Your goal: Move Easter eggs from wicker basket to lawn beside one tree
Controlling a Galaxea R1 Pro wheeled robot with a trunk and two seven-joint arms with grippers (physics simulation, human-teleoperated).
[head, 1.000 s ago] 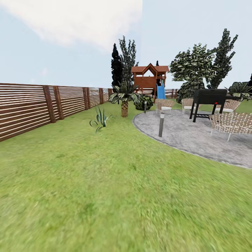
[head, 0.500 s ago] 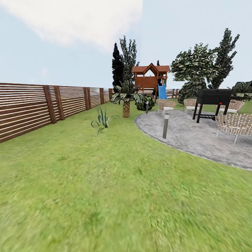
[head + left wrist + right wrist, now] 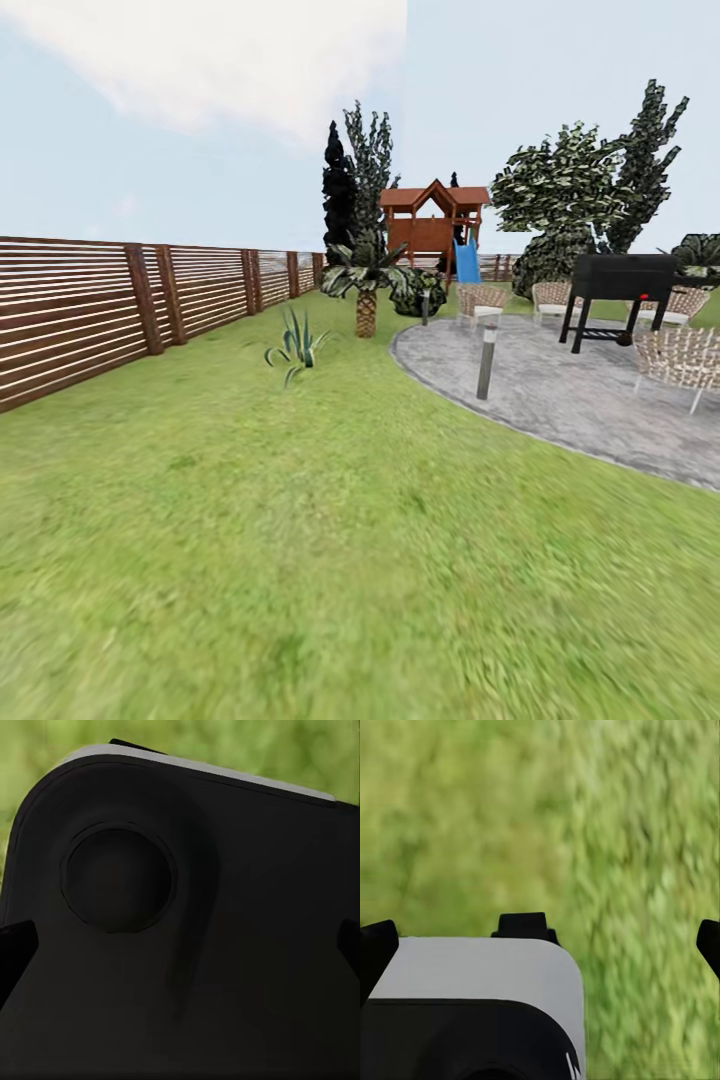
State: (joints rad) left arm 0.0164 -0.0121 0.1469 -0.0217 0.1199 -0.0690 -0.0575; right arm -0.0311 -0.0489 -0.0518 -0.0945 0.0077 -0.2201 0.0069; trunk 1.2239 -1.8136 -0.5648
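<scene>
In the left wrist view, dark finger tips [image 3: 15, 952] of the left gripper are seen at both side edges, in front of a black, rounded part of the robot's body [image 3: 195, 945]; whether the jaws are spread or pressed together cannot be told. In the right wrist view, the tips of the right gripper [image 3: 540, 945] are seen far apart at the two side edges, so the jaws are spread and nothing is held between them; a white and black part of the robot [image 3: 472, 1005] lies beneath, with blurred grass beyond.

In the head view, the lawn [image 3: 300, 560] is spread across the foreground. A dark slatted fence [image 3: 120, 300] is run along its left edge. A spiky plant [image 3: 295, 345] and a short palm [image 3: 366, 290] are set on the grass near the edge of a grey paved patio [image 3: 570, 390], on which a black grill [image 3: 620, 295] and wicker chairs [image 3: 680, 360] are placed. A tree [image 3: 570, 200] with a mottled green crown is seen behind the patio, and a playhouse with a blue slide [image 3: 440, 225] at the far end of the lawn
</scene>
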